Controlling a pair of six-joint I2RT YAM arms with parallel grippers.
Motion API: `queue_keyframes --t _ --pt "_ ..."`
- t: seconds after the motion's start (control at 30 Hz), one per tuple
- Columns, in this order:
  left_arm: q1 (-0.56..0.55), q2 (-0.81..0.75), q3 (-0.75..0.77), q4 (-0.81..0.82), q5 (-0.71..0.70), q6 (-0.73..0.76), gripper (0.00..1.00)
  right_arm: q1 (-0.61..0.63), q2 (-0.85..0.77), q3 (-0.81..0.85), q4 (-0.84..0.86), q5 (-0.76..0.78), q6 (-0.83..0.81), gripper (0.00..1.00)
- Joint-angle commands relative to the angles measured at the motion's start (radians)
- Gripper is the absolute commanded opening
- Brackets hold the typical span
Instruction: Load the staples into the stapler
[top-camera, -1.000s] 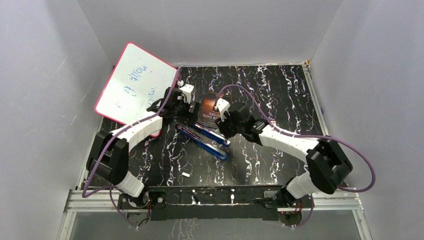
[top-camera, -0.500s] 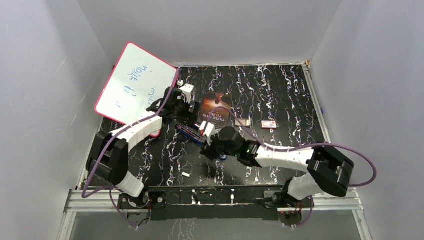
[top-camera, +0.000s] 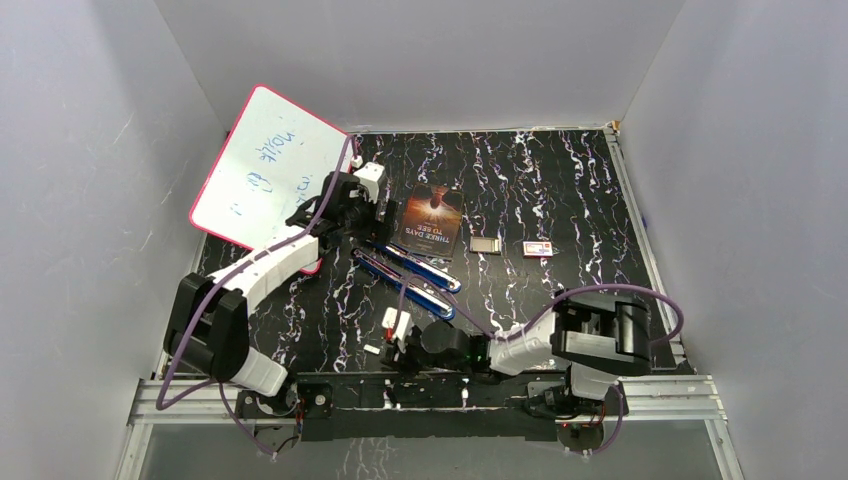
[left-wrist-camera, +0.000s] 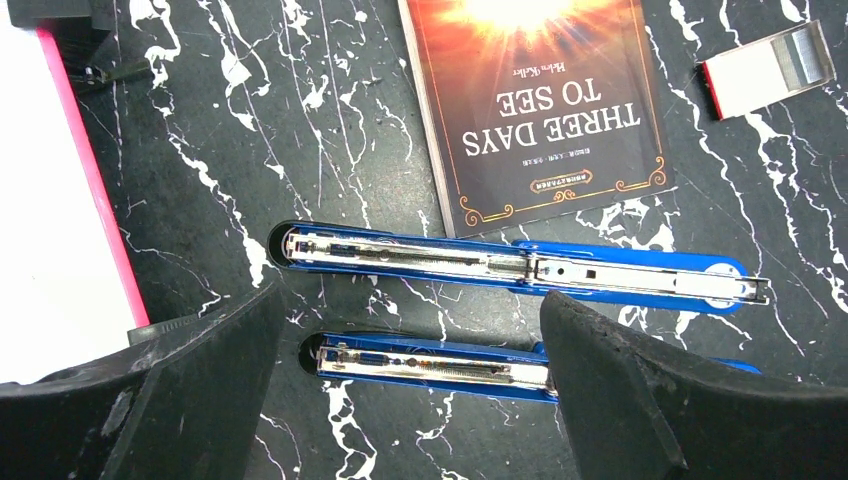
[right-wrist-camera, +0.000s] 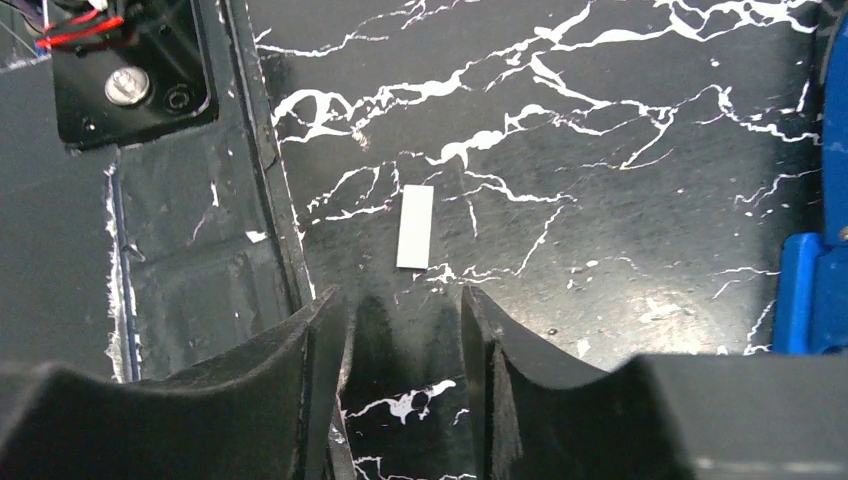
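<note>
Two blue staplers lie swung open on the black marbled table, side by side with their metal channels facing up (left-wrist-camera: 520, 265). My left gripper (top-camera: 358, 215) hovers over their left ends, jaws wide open (left-wrist-camera: 410, 300) and empty. A short pale strip of staples (top-camera: 372, 349) lies alone near the front edge. My right gripper (top-camera: 386, 342) is low just beside it. In the right wrist view the strip (right-wrist-camera: 415, 227) sits just ahead of the fingertips, and the right gripper (right-wrist-camera: 405, 300) is open with nothing between its jaws.
A book (top-camera: 432, 220) lies behind the staplers. To its right are a small grey packet with a red end (left-wrist-camera: 770, 70) and a red-and-white box (top-camera: 538, 249). A pink-edged whiteboard (top-camera: 270, 175) leans at the back left. The black front rail (right-wrist-camera: 150, 250) is close to the strip.
My right arm has pulled back from the book and staplers to the table's front edge, and its gripper now sits by the loose strip. The left gripper shifted slightly and stayed open.
</note>
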Motion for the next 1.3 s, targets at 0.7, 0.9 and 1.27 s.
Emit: queue_keyframes --t 0.7,0.9,1.27 --pt "-0.029 -0.074 -0.015 -0.018 -0.034 0.007 0.98 0.065 0.242 -0.063 0.401 0.087 -0.122 0.59" --pt "-0.028 -0.075 -0.015 -0.018 -0.033 0.007 0.98 0.067 0.271 -0.065 0.419 0.092 -0.121 0.58" --pt "-0.03 -0.074 -0.015 -0.017 -0.034 0.009 0.98 0.057 0.297 -0.047 0.384 0.098 -0.074 0.57"
